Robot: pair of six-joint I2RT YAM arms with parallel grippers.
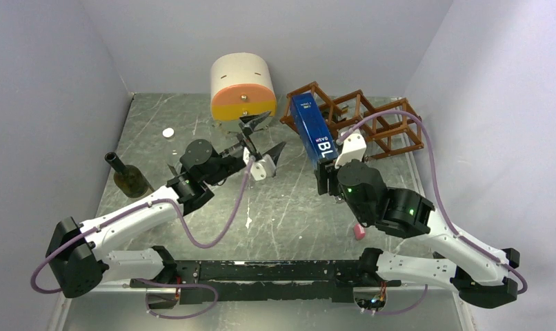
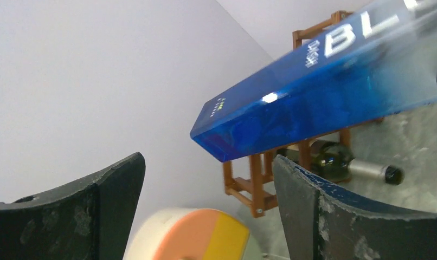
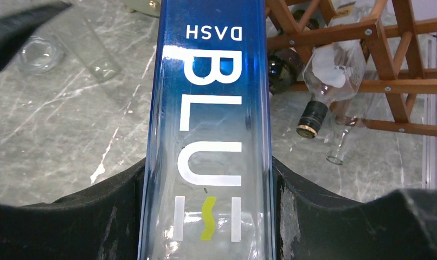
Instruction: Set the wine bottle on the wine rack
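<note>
Grasping the wine bottle at one o'clock beside the wine rack, the right fingers are likely needing to align it with a cell; the left fingers are hanging released.

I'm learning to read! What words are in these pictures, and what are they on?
"DASH": small white letters on the tall blue square glass bottle.
"BLU": big white letters on the same bottle, then a sign with a yellow-green squiggle.
Tiny yellow-green print near that bottle's end, left wrist view: too small to read.
No other text shows.
</note>
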